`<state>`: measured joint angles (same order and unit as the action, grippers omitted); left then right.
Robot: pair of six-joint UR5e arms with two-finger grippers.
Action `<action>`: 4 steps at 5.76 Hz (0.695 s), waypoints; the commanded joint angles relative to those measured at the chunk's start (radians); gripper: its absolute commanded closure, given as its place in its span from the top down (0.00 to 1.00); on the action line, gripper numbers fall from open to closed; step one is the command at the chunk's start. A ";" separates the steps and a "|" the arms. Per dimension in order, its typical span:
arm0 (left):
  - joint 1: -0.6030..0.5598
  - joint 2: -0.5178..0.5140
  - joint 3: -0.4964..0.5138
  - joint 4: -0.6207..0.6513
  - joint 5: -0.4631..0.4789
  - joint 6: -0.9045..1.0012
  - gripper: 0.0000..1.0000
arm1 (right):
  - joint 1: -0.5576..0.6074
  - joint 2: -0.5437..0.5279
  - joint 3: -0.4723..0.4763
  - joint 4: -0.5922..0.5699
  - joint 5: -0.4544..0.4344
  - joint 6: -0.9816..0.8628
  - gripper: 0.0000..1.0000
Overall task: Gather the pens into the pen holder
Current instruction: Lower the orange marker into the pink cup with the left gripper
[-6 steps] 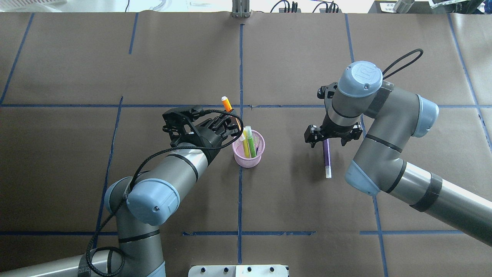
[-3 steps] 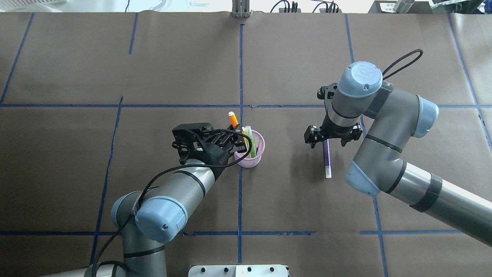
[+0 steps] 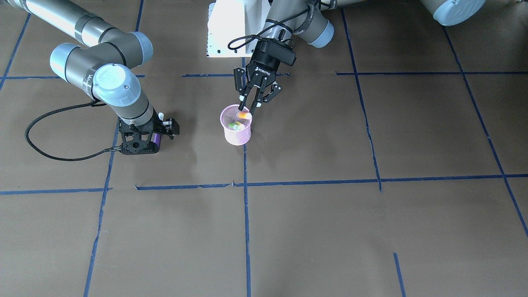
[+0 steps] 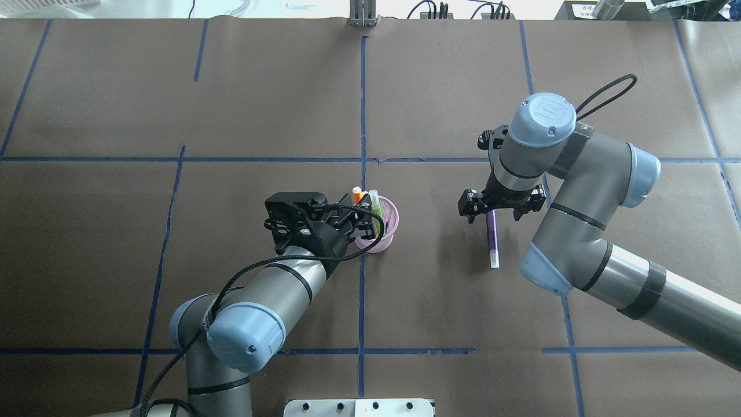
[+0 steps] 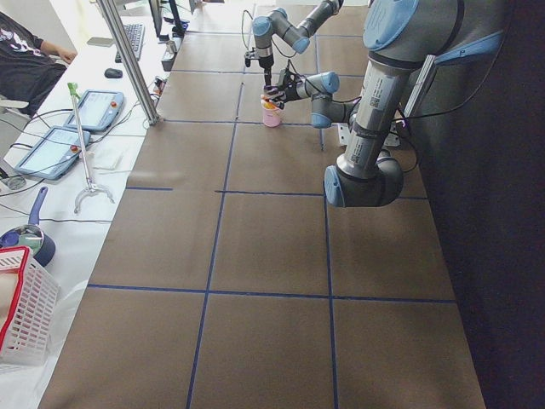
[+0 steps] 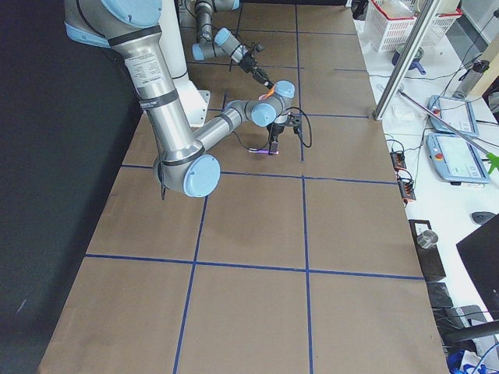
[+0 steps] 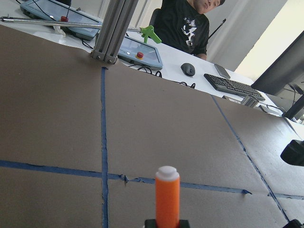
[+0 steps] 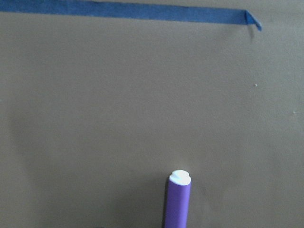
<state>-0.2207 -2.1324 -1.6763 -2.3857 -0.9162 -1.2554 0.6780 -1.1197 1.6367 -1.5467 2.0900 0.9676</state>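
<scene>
The brown-papered table [image 4: 440, 87] is mostly bare, with blue tape lines running to every edge. At centre frame the left gripper [image 4: 356, 207], letting go of the orange pen [image 4: 357, 194], hangs at the upper-left rim of the pink pen holder [image 4: 389, 227], which holds a green pen [image 4: 377, 209]. Right of centre, well apart, the right gripper [image 4: 491, 209] sits over the upper end of the flat-lying purple pen [image 4: 492, 243]; it is open, not gripping. Lettering on the left gripper reads ROBOTIQ.

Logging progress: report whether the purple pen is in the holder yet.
Out. The purple pen lies flat on the table, apart from the pink pen holder.
</scene>
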 commanded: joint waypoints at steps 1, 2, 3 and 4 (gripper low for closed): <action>0.000 -0.004 -0.017 0.000 -0.001 0.002 1.00 | 0.000 -0.002 -0.003 -0.001 0.001 0.000 1.00; -0.002 -0.004 -0.022 0.000 -0.003 0.004 1.00 | 0.002 -0.003 -0.008 -0.001 0.007 0.002 1.00; -0.008 -0.004 -0.039 0.000 -0.006 0.004 1.00 | 0.002 -0.003 -0.017 -0.001 0.015 0.003 0.99; -0.012 -0.004 -0.048 -0.001 -0.010 0.019 1.00 | 0.002 -0.003 -0.017 0.000 0.030 0.011 0.88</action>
<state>-0.2287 -2.1368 -1.7141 -2.3858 -0.9227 -1.2465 0.6794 -1.1227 1.6222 -1.5474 2.1077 0.9732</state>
